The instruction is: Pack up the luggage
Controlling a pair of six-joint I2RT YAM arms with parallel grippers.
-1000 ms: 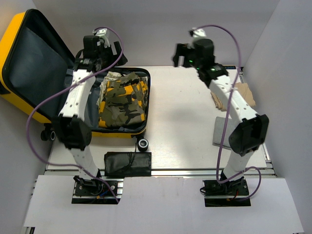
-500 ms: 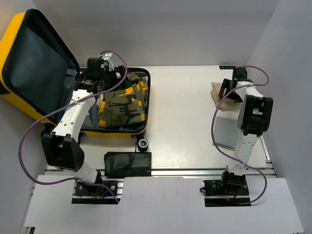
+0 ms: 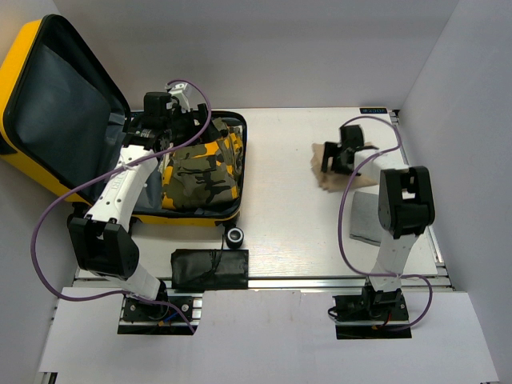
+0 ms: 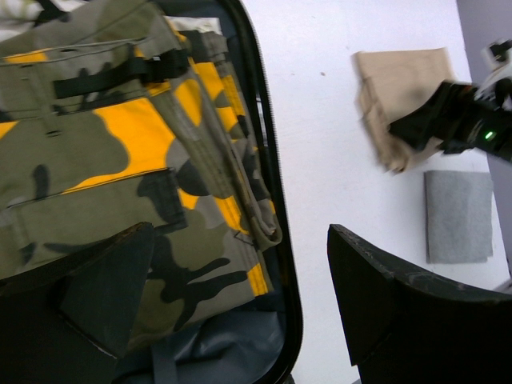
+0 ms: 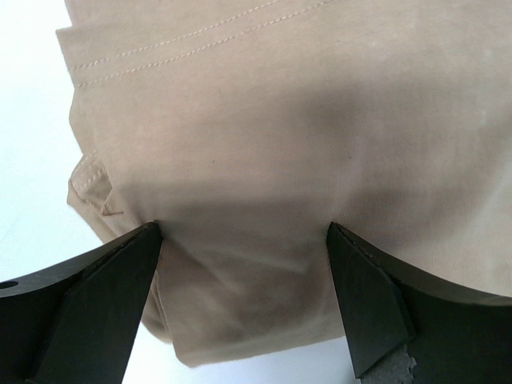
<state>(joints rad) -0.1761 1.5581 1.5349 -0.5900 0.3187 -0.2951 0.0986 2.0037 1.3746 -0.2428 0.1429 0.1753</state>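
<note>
We are seeing the left gripper (image 4: 240,232) hanging released over camouflage clothing (image 4: 96,152) in the luggage (image 3: 56,96); the right gripper (image 5: 244,228) is straddling, jaws spread, a tan garment (image 5: 264,120).

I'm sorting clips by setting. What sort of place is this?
Probably a robot lab test cell, not a home: the left arm and right arm are bolted to a white table boxed in by plain white panels, with the luggage staged open.
</note>
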